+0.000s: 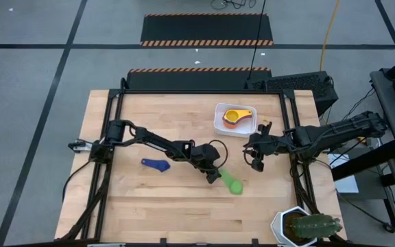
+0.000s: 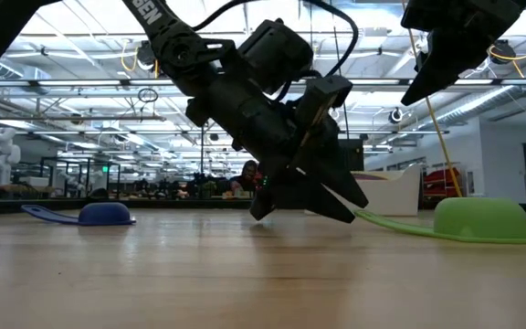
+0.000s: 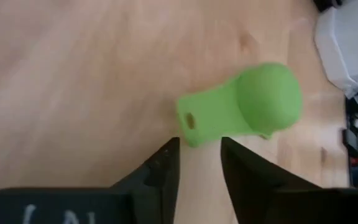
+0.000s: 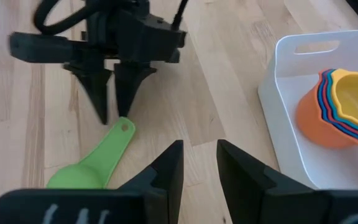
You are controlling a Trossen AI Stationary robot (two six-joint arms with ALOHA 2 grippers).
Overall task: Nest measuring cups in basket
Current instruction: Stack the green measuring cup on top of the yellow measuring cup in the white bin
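Note:
A green measuring cup (image 1: 234,185) lies mouth down on the table, right of centre, its handle pointing at my left gripper (image 3: 201,146). That gripper is open, the handle's free end not yet between its fingertips. A blue cup (image 1: 155,165) lies mouth down farther left. The white basket (image 1: 218,121) at the far right holds a nested stack of cups (image 4: 347,109), orange outermost and yellow on top. My right gripper (image 1: 256,161) hangs above the table between basket and green cup, slightly open with nothing between its fingers. My left gripper has its fingertips (image 3: 166,155) near the green cup's handle, at the free end with the hole (image 3: 190,123). Whether they touch it I cannot tell. The fingers slant down from the table's left, along the handle. The cup rests on the table.
A white pot with a cactus (image 1: 306,226) stands at the near right corner. Bare wood stretches along the near side and around the blue cup. In the low view the room beyond the table shows behind the arms.

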